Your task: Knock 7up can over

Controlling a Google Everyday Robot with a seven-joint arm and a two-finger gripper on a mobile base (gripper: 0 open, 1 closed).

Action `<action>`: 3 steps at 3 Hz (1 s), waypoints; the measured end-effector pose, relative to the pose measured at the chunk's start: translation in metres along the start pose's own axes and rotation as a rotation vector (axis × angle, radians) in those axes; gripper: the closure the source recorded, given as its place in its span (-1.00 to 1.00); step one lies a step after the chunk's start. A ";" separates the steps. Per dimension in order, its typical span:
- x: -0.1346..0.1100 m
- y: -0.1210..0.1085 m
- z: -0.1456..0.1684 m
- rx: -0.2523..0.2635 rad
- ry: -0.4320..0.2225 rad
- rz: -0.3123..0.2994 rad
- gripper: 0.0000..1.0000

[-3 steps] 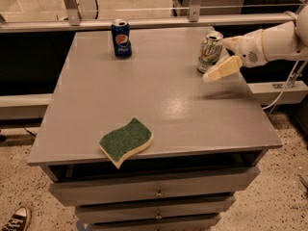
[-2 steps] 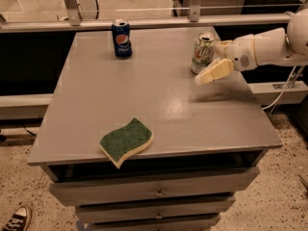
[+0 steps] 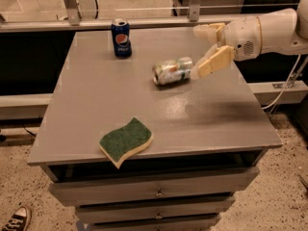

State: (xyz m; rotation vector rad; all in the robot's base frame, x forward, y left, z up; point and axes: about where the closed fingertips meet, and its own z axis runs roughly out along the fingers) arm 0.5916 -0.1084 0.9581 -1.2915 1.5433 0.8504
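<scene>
The 7up can (image 3: 172,71), upright a second ago, now lies on its side; the gripper (image 3: 197,52), fingers spread, touches its right end; task apparently complete.

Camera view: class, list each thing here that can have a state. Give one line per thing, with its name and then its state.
7up can: lying on its side on the table.
Pepsi can: standing upright near the far edge.
Sponge: lying flat, green side up, near the front edge.
Gripper: open, just right of the 7up can.
Drawers: shut.
</scene>
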 end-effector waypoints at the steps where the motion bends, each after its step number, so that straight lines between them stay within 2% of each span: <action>1: -0.029 0.028 -0.005 -0.049 -0.031 -0.042 -1.00; 2: -0.030 0.032 -0.026 -0.011 -0.008 -0.074 -1.00; 3: -0.012 0.022 -0.072 0.107 0.071 -0.078 -1.00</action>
